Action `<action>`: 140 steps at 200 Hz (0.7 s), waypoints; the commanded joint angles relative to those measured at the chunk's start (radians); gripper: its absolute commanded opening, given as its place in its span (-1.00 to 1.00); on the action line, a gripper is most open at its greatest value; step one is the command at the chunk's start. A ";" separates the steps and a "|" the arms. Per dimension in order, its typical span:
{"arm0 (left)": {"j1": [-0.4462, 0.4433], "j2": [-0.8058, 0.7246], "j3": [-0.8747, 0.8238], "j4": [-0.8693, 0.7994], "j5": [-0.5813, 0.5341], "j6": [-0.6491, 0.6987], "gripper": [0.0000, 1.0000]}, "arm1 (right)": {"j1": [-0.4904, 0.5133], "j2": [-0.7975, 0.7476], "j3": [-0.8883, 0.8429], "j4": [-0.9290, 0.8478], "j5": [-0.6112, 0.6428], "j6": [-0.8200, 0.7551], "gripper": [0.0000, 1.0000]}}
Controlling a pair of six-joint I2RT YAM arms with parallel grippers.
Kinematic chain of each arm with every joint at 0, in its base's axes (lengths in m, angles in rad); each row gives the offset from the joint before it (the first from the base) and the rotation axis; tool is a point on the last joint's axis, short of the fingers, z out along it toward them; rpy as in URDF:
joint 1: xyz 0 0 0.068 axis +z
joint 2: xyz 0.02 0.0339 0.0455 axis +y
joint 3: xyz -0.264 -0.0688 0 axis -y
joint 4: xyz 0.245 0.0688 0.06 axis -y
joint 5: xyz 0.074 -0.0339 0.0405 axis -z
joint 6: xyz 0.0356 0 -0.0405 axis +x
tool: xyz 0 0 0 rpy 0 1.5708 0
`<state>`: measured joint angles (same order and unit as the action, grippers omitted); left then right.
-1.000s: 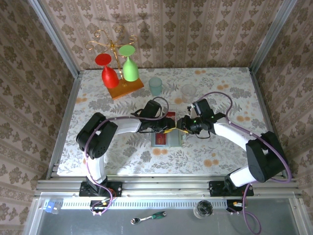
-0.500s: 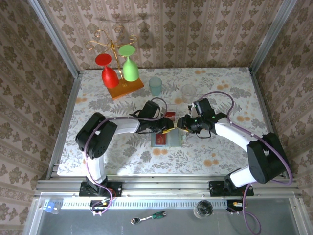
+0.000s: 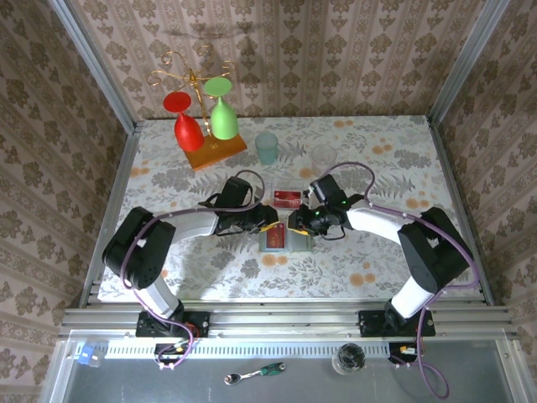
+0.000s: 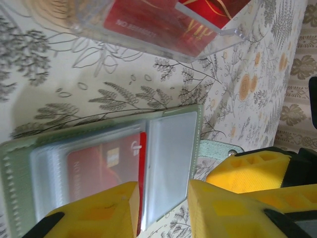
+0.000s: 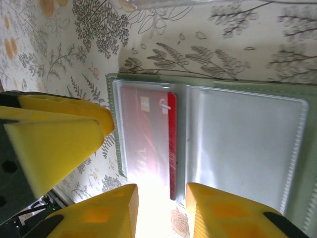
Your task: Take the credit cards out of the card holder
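The left fingers (image 4: 99, 210) and right fingers (image 5: 233, 210), both narrowly parted and gripping nothing, have closed in over the pale grey-green folding card holder (image 5: 242, 144), lying open on the bench (image 3: 377, 252); we judge its red plastic card (image 5: 146, 134) comes out next.

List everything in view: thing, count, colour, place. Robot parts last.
card holder: one, pale grey-green, lying open, centre
sleeved credit card: one, red, in the holder's clear sleeve
clear tray: one, clear, beyond the holder
loose credit cards: count unclear, red, in the clear tray
teal cup: one, teal, far side
clear cup: one, clear, beside the teal cup
stand: one, gold wire on orange base, far left
wine glasses: two, red and green, hanging on the stand
wrench: one, green-handled, front ledge
left end effector: one, yellow fingers, open over the holder
right end effector: one, yellow fingers, open over the holder
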<state>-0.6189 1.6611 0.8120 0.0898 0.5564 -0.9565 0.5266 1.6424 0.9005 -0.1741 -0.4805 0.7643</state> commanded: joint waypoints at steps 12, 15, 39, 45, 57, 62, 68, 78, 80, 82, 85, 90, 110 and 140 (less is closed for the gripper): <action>0.014 -0.049 -0.027 -0.098 -0.042 0.069 -0.39 | 0.028 0.047 0.043 0.030 -0.020 0.023 -0.35; 0.015 -0.049 -0.029 -0.103 -0.043 0.072 -0.40 | 0.029 0.049 0.043 0.032 -0.020 0.024 -0.35; 0.015 -0.052 -0.040 -0.126 -0.056 0.087 -0.49 | 0.039 0.067 0.049 0.043 -0.023 0.028 -0.36; 0.015 -0.051 -0.043 -0.130 -0.059 0.090 -0.52 | 0.039 0.070 0.051 0.045 -0.025 0.030 -0.36; 0.016 -0.049 -0.050 -0.130 -0.061 0.092 -0.58 | 0.041 0.079 0.055 0.048 -0.024 0.031 -0.36; 0.015 -0.047 -0.050 -0.130 -0.061 0.093 -0.60 | 0.043 0.083 0.055 0.048 -0.026 0.032 -0.36; 0.016 -0.044 -0.052 -0.131 -0.062 0.094 -0.63 | 0.042 0.087 0.055 0.050 -0.026 0.031 -0.37; 0.016 -0.040 -0.054 -0.131 -0.062 0.097 -0.69 | 0.044 0.091 0.057 0.052 -0.028 0.031 -0.37; 0.015 -0.038 -0.055 -0.130 -0.062 0.097 -0.69 | 0.044 0.092 0.058 0.052 -0.028 0.032 -0.37; 0.016 -0.037 -0.056 -0.130 -0.062 0.098 -0.71 | 0.044 0.093 0.057 0.053 -0.028 0.032 -0.37; 0.016 -0.037 -0.056 -0.130 -0.063 0.099 -0.72 | 0.044 0.094 0.058 0.053 -0.029 0.031 -0.37; 0.017 -0.035 -0.057 -0.130 -0.064 0.099 -0.74 | 0.044 0.096 0.059 0.053 -0.029 0.032 -0.37; 0.016 -0.028 -0.059 -0.131 -0.066 0.104 -0.81 | 0.046 0.106 0.061 0.056 -0.033 0.033 -0.37; 0.016 -0.021 -0.063 -0.137 -0.072 0.109 -0.88 | 0.049 0.117 0.065 0.061 -0.037 0.034 -0.38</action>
<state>-0.6075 1.6276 0.7628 -0.0231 0.4969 -0.8742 0.5678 1.7348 0.9337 -0.1295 -0.4927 0.7895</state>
